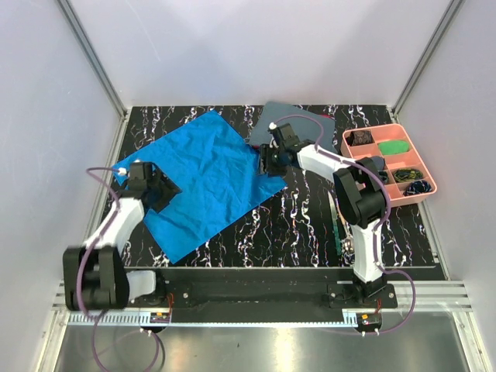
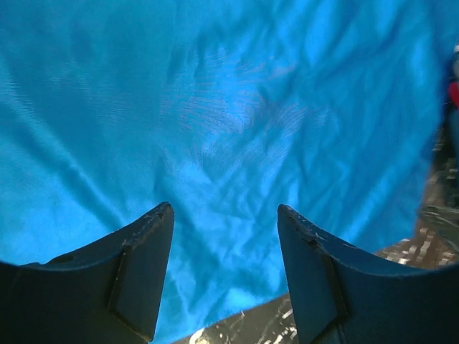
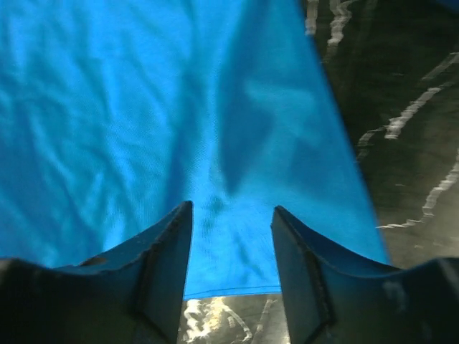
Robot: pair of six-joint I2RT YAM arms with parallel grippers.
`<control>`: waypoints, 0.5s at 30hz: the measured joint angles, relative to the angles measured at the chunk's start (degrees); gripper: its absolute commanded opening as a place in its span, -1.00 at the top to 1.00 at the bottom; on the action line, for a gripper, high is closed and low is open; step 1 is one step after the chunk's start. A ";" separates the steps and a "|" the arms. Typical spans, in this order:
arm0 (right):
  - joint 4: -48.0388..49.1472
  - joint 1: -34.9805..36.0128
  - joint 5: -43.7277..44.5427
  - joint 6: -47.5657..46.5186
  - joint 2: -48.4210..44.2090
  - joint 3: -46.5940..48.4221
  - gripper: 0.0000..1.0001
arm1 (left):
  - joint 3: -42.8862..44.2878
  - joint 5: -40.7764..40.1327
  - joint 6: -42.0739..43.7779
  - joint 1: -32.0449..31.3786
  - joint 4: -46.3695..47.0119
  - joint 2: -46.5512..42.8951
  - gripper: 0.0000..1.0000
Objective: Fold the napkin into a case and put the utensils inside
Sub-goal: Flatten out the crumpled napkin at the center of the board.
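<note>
White-walled enclosure; black marbled table (image 1: 310, 225). At left, the left gripper (image 2: 224, 211) hangs low over the napkin's left corner, jaws well apart, nothing between them, only cloth beneath. The napkin (image 1: 205, 178) lies spread in a single layer, set cornerwise across the left and middle of the table, creased and unfolded; no case is formed. At its right corner the right gripper (image 3: 231, 211) stands low over the hem, jaws apart, cloth showing below the gap, no grip evident. A grey cloth (image 1: 306, 124) lies behind, just beside the napkin's far right edge; contact cannot be told. The utensils (image 1: 338, 225) lie on the table by the right arm, partly hidden by it, apart from the napkin. Risks, as judged: the thin, shiny cloth may slip from a pinch, or a jaw may close on bare table; unequal lift at the two corners would skew the fold; the right jaws, working so near, may drag the grey cloth along. At far right, the tray (image 1: 421, 160): one compartment holds a green piece (image 1: 393, 146), the others small dark items too small to identify; no cutlery seen in it.
</note>
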 measured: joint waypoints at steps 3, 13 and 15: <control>-0.09 -0.37 2.97 -1.25 0.00 -0.63 0.02 | 1.84 -1.60 -0.20 -0.35 1.09 8.44 -0.22; 0.37 -0.35 4.50 -1.14 -0.39 -4.33 0.06 | 18.49 -5.86 1.05 1.55 0.07 30.29 -0.23; 0.90 -0.26 3.67 -0.42 -0.92 -5.31 0.05 | 20.48 -6.16 1.75 2.80 -0.68 32.68 -0.22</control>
